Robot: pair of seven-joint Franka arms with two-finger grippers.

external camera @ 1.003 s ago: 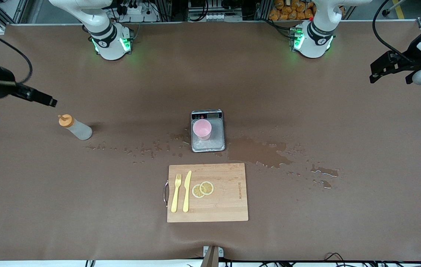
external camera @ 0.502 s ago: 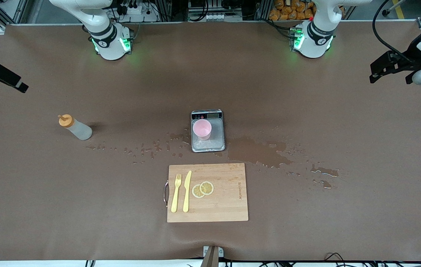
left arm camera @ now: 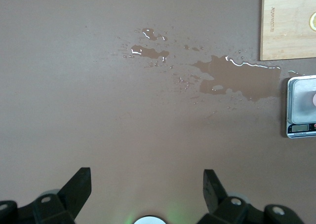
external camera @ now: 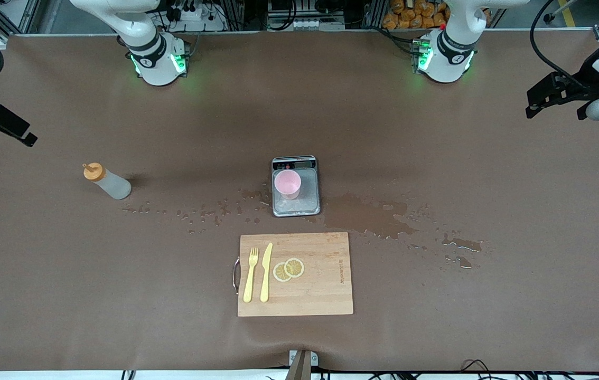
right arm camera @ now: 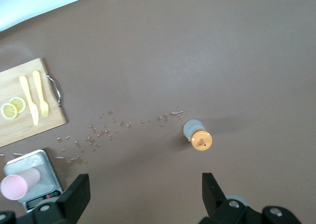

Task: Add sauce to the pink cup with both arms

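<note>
The sauce bottle (external camera: 107, 181) (right arm camera: 197, 136), whitish with an orange cap, stands upright on the brown table toward the right arm's end. The pink cup (external camera: 287, 183) (right arm camera: 16, 185) sits on a small grey scale (external camera: 305, 203) at mid-table. My right gripper (external camera: 20, 133) (right arm camera: 144, 184) hangs open and empty over the table's edge at the right arm's end, apart from the bottle. My left gripper (external camera: 553, 112) (left arm camera: 146, 179) waits open and empty over the table at the left arm's end. In the left wrist view the scale (left arm camera: 298, 103) shows at the picture's edge.
A wooden cutting board (external camera: 326, 295) (right arm camera: 19, 123) lies nearer the front camera than the scale, with a yellow fork (external camera: 250, 274), a yellow knife (external camera: 266, 272) and two lemon slices (external camera: 289, 269). Spilled liquid (external camera: 368, 216) (left arm camera: 237, 78) and droplets (external camera: 199, 214) wet the table beside the scale.
My right gripper has drawn away from the sauce bottle toward the table's edge at the right arm's end, and risen slightly. The left arm, bottle and cup have not moved.
</note>
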